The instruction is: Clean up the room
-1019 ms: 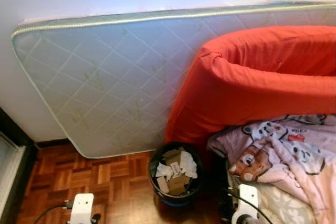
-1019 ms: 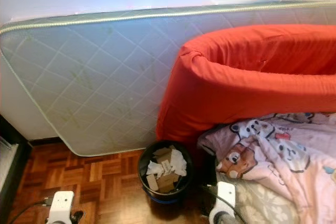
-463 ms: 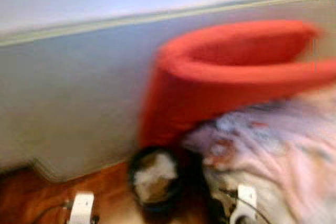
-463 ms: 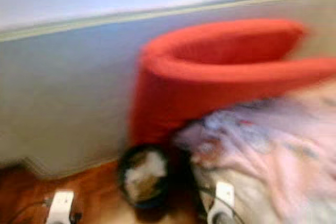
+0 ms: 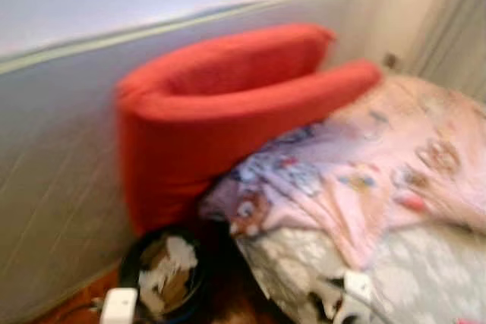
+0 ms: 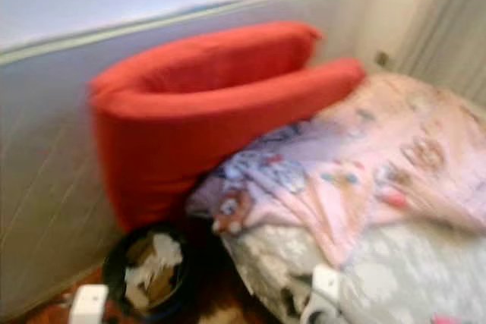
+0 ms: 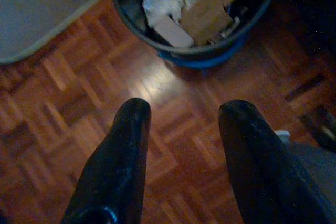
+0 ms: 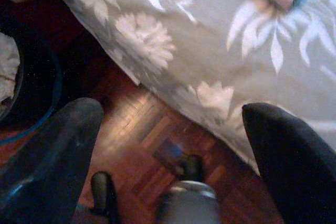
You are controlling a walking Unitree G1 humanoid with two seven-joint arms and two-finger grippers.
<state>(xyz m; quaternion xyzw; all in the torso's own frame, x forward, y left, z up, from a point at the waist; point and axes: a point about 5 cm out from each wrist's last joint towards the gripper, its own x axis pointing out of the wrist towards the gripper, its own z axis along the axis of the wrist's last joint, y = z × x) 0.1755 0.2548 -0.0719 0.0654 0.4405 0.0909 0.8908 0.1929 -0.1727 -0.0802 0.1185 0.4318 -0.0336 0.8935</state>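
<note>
The bin stands on the parquet floor, full of crumpled paper and cardboard pieces. It sits low in the head views, at the corner of the bed, just below the red cushion that leans against the upright mattress. A pink blanket with cartoon prints lies loose over the bed, and its edge hangs near the bin. Under it is a grey sheet with white flowers. The head views are blurred, so small things on the bed cannot be read.

The left pincer hangs low over the floor with its two fingers apart and nothing between them. The bin lies straight ahead of it, near but not touching. The right pincer is also spread wide and empty; it hangs beside the hanging sheet, with the dark rim of the bin off to one side.

The left arm is the nearer one to the bin; the right arm is the nearer one to the bed. I judge that no item is taken yet, and the blanket looks like the most untidy thing here. It is soft and will sag when it is lifted.
</note>
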